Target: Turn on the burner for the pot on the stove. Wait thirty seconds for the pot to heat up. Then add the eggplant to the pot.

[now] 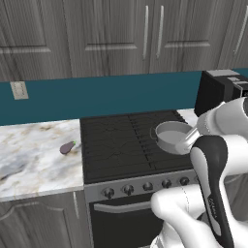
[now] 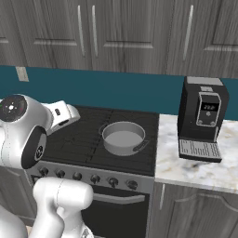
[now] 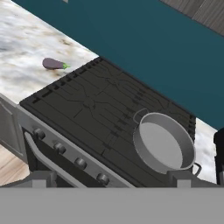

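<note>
Grey pot (image 2: 123, 137) sits on the stove's (image 1: 121, 145) right side; eggplant (image 1: 67, 147) lies on the left worktop (image 1: 34, 155); pincer (image 3: 109, 179) released, empty.

Rendered home kitchen: black grated stove (image 1: 128, 145) with knob row and oven door sitting between marble counters (image 1: 34, 155); grey wood cabinets (image 1: 111, 34) hanging above teal backsplash (image 2: 116, 90); coffee machine (image 2: 203, 118) standing right.

Open grate left of the pot (image 2: 123, 137) gives you free passage across the stove (image 1: 121, 145); the coffee machine (image 2: 203, 118) (right counter) blocks that side, well apart from the eggplant (image 1: 67, 147).
</note>
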